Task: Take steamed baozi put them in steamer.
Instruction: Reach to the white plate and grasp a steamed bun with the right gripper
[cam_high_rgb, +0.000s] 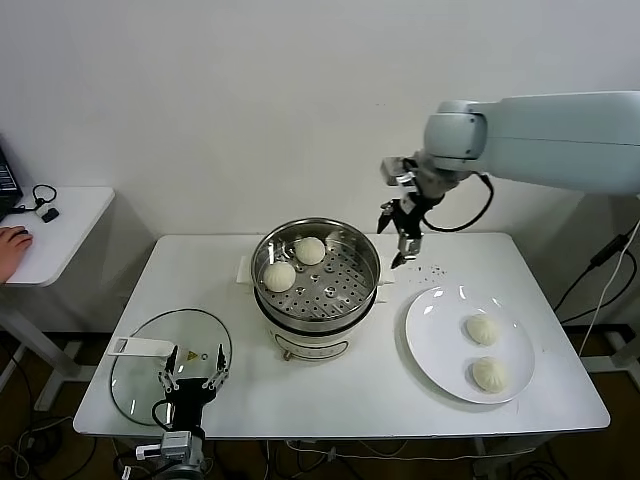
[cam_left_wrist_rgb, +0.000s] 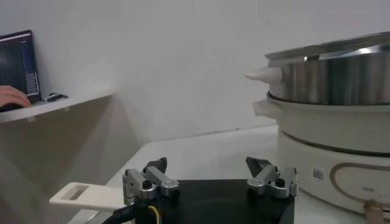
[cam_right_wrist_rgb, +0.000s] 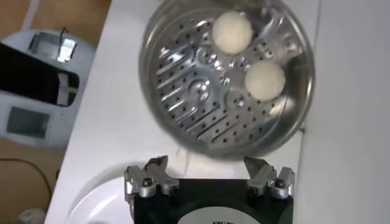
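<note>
White wall and a white tabletop (cam_high_rgb: 200, 270) frame your workspace, with a small side desk (cam_high_rgb: 60, 215) off to the left where somebody's hand rests.

Start at your right gripper (cam_high_rgb: 402, 238): its fingers (cam_right_wrist_rgb: 153, 172) stand apart with nothing between them, hanging in the air just beside the far right rim of the steamer (cam_high_rgb: 316, 285), between the pot and the plate (cam_high_rgb: 440, 340). The right wrist view looks straight down past those fingers onto the perforated tray, where two buns already sit.

Your left gripper (cam_high_rgb: 192, 378) is parked low at the near edge, above the glass lid (cam_high_rgb: 140, 360), fingers spread and empty.

Two more steamed baozi (cam_high_rgb: 483, 329) wait on the plate, one behind the other, near but not touching. Expect them to be light, soft and easily dented, with a smooth, slightly tacky skin and a pinched crown. You would do best to come down from above and close across the widest part of the round body, gently, not on the pleated top, which could tear or flatten.

By contrast the steamer is hard, shiny stainless steel, round with a tray full of holes and slots, seated on a cream plastic base with stubby side handles. The plate is flat, glossy and white, so a bun may slide if nudged sideways.
</note>
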